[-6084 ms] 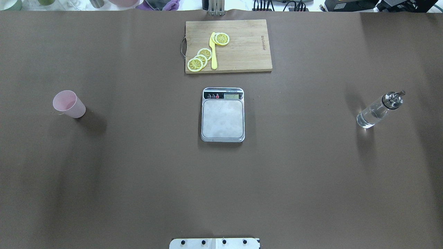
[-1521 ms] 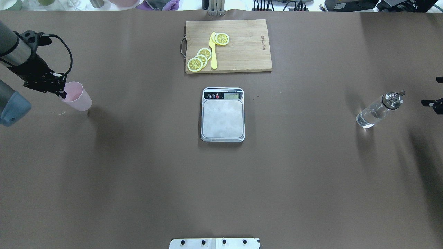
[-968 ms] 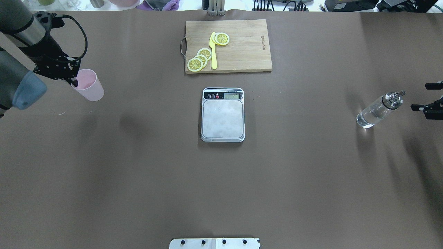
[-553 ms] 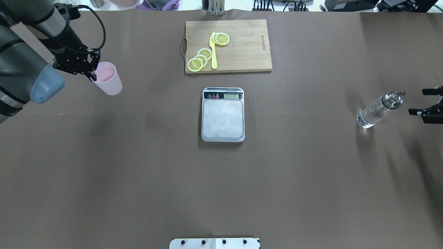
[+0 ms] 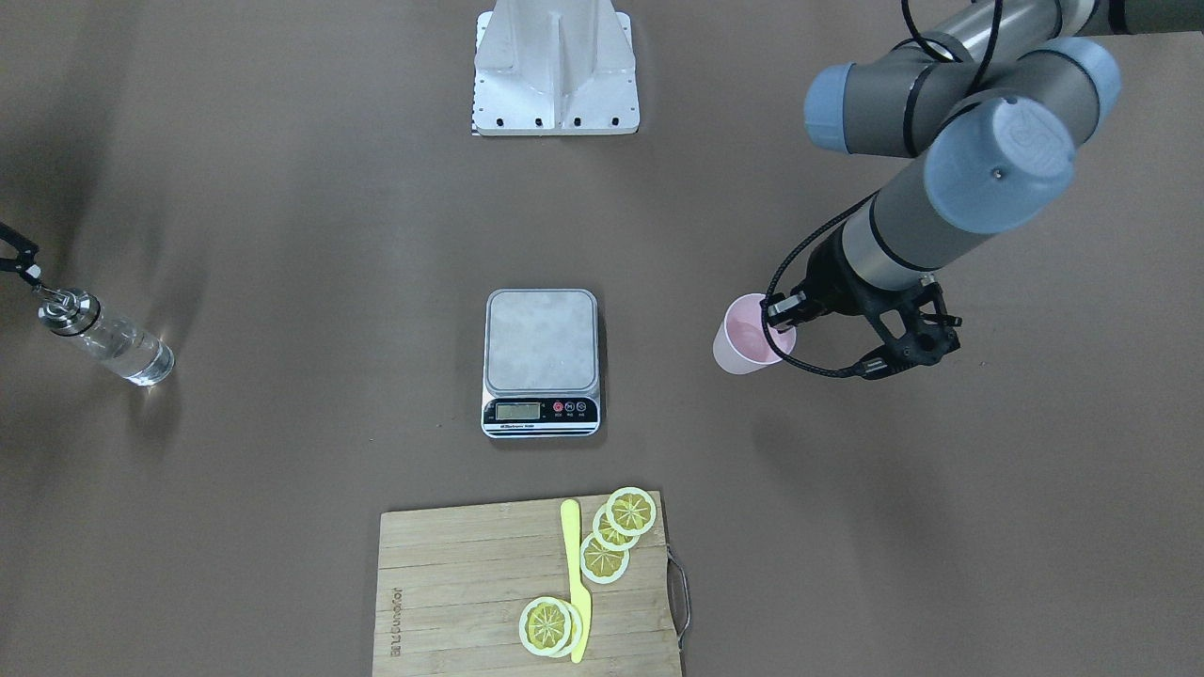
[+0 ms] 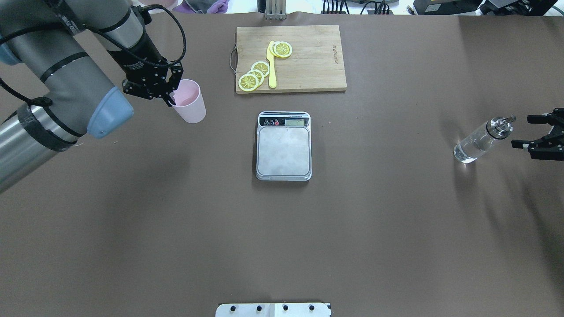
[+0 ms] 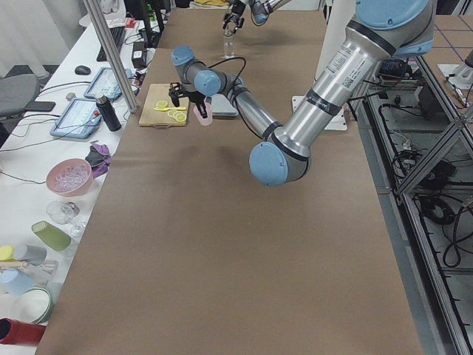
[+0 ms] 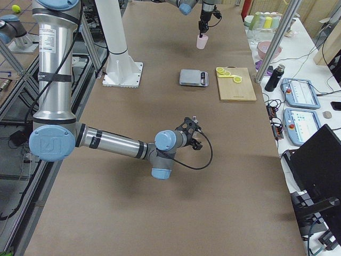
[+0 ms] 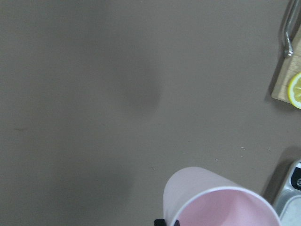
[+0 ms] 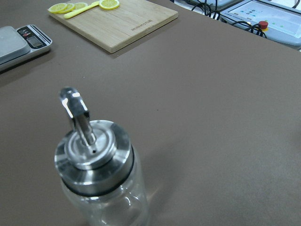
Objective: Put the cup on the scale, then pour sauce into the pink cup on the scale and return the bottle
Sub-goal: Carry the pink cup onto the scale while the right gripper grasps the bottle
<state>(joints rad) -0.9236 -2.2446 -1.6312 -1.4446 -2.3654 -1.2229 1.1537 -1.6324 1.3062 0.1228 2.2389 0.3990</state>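
The cup, light & prob. easily squashed, is being pinched at its rim by the left gripper, left of the scale; the bottle, glass, prob. slippery, best gripped mid-body, is being left standing far right of the scale, w/ the right gripper open beside its spout.

Wood board w/ lemon slices (yellow knife).

Brown table beside a white side bench.
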